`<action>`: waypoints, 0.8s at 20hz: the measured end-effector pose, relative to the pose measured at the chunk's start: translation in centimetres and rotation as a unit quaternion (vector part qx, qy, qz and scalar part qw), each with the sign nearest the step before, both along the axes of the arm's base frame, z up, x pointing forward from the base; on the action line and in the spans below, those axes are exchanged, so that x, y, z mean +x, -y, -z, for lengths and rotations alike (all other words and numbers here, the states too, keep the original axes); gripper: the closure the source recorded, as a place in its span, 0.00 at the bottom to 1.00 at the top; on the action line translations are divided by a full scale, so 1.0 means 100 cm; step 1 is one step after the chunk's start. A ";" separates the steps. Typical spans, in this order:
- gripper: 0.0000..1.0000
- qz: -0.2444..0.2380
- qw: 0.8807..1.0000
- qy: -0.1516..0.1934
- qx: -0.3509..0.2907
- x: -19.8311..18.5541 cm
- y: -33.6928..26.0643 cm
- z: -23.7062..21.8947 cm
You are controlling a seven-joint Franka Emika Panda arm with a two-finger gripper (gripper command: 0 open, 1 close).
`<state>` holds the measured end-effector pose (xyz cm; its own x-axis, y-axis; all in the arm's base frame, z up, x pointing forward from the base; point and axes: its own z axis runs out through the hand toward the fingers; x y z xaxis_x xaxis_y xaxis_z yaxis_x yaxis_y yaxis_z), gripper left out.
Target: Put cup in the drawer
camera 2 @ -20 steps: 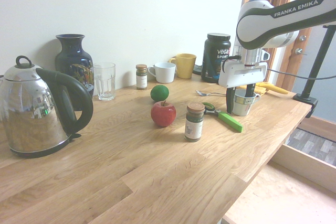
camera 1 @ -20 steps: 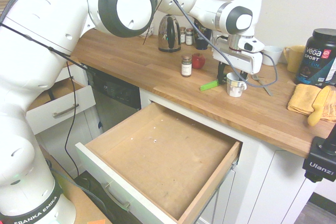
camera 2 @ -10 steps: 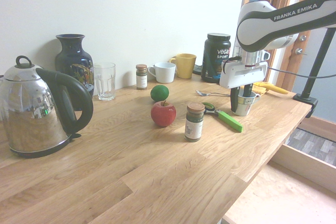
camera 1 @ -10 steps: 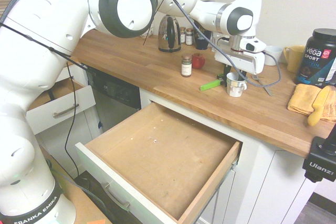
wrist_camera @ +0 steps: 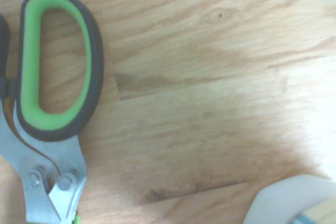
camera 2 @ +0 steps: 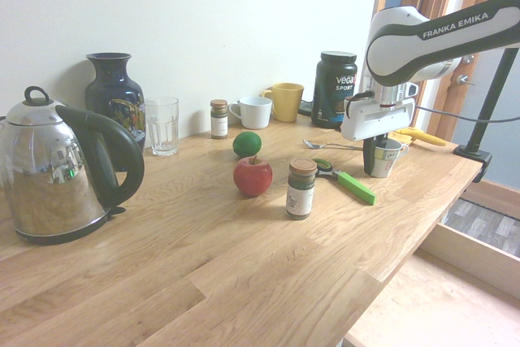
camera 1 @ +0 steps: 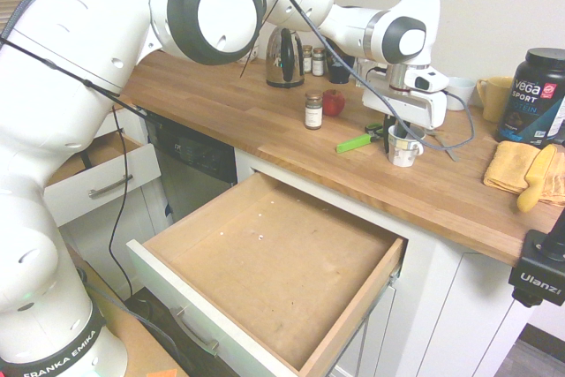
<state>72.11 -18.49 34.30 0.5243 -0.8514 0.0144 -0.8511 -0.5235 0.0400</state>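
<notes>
Cup [camera 1: 404, 149]: located on or barely above the worktop [camera 1: 291, 140], beyond the open drawer [camera 1: 265, 258], beside the green-handled scissors [camera 2: 355, 188]. The claw [camera 1: 397, 132] is nearly closed, its fingers close together at the rim, apparently pinching the cup's wall; it holds nothing else. Firmness of grip cannot be told.

Step in hand, as judged: securing the cup. The pinch should be confirmed before a straight, slow lift (a thin wall may let the cup swing), clear of the scissors. It should then be carried over the drawer front's inner side, lowered upright to the wooden bottom and released there.

Markings, near to far in the first exterior view: the robot arm [camera 1: 66, 143] reads "FRANKA EMIKA" at its base; the spice jar [camera 1: 313, 112] bears a pale label, illegible; the black tub [camera 1: 533, 99] reads "vega SPORT". Faint marks on the cup are not legible.
</notes>
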 end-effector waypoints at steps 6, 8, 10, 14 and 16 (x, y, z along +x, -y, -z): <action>1.00 0.001 1.000 0.002 -0.001 0.000 0.001 -0.002; 1.00 0.001 1.000 0.004 -0.001 0.000 0.001 -0.005; 1.00 0.001 1.000 0.008 -0.001 -0.001 0.001 -0.013; 1.00 0.001 1.000 0.019 -0.002 -0.004 0.000 -0.040; 1.00 0.001 1.000 0.023 -0.002 -0.006 0.000 -0.054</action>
<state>71.52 -18.47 39.70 0.5209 -0.8526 0.0422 -0.8534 -0.5212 0.0024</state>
